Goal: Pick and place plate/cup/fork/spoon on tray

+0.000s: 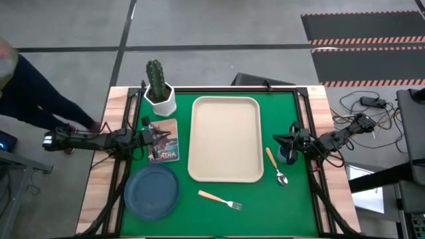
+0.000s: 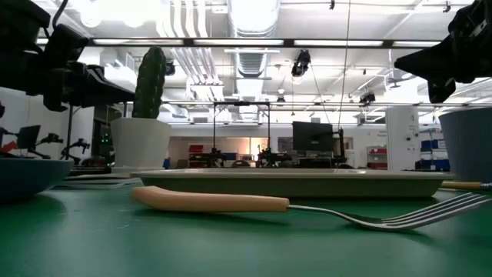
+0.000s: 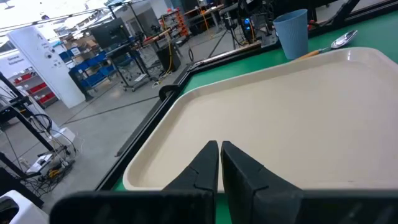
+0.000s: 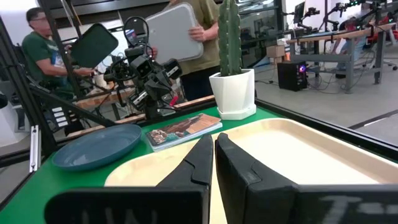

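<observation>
Right jaws (image 1: pixel 275 140) pressed together, empty; the cup (image 1: pixel 287 155) just beside them, the spoon (image 1: pixel 275 166) next to it. Beyond lies the bare tray (image 1: pixel 225 139), fork (image 1: pixel 220 200) and plate (image 1: pixel 151 190) further. Left jaws (image 1: pixel 163 136) likewise closed, empty, over a book (image 1: pixel 164 141).

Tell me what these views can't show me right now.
- Cup: high view, right gripper overlaps its rim; low view, cut off by the edge.
- Plate: low view, cut off.
- Spoon: low view, only the handle shows.
- Book: high view, partly under left gripper.
</observation>
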